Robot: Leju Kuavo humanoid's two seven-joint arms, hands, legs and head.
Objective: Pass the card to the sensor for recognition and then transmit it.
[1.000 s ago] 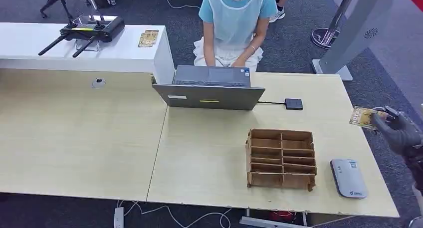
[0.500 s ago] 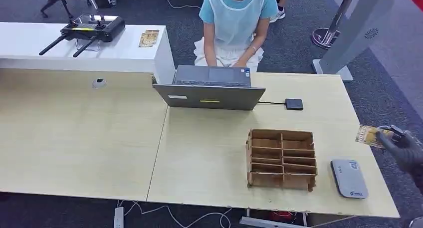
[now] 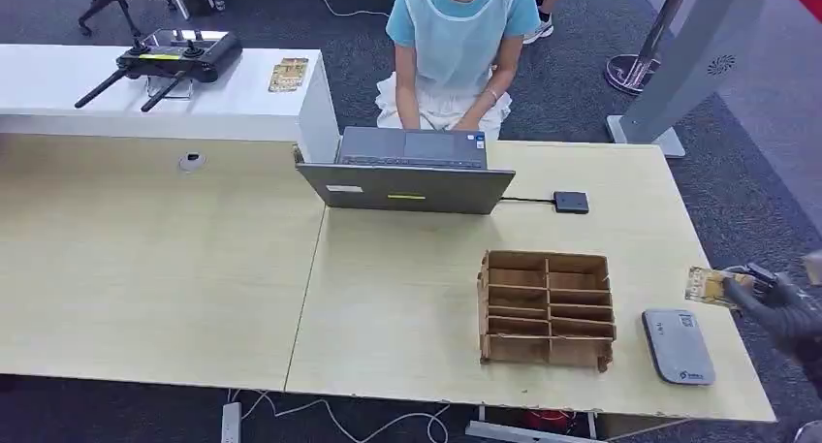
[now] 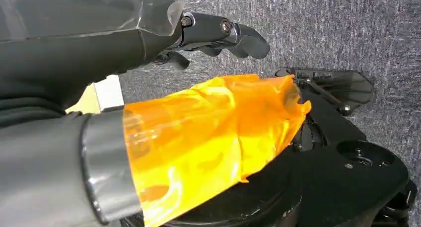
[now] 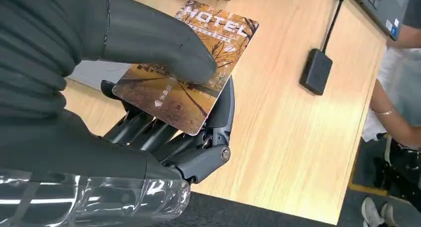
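Note:
My right hand (image 3: 783,307) hovers off the table's right edge, pinching a golden-brown "MOTEL" card (image 3: 707,286) between thumb and fingers. The card (image 5: 189,70) lies nearly flat, the thumb pressing on top and the fingers (image 5: 164,137) beneath. It floats just beyond the grey flat sensor pad (image 3: 678,346), which lies at the table's near right corner. A small black box (image 3: 571,202) on a cable lies farther back, by the laptop. My left hand (image 4: 149,38) hangs over the dark carpet with nothing in it, its dark fingers (image 4: 233,36) loosely extended.
A brown compartmented organiser (image 3: 548,309) stands left of the sensor pad. A grey laptop (image 3: 407,172) is open at the back, with a person (image 3: 456,36) in light blue seated behind it. A white counter (image 3: 97,99) carries a controller (image 3: 170,60) and spare cards (image 3: 288,73).
My right hand has carried the card down and toward me along the table's right edge, ending closer to the grey sensor pad. Nothing else has moved.

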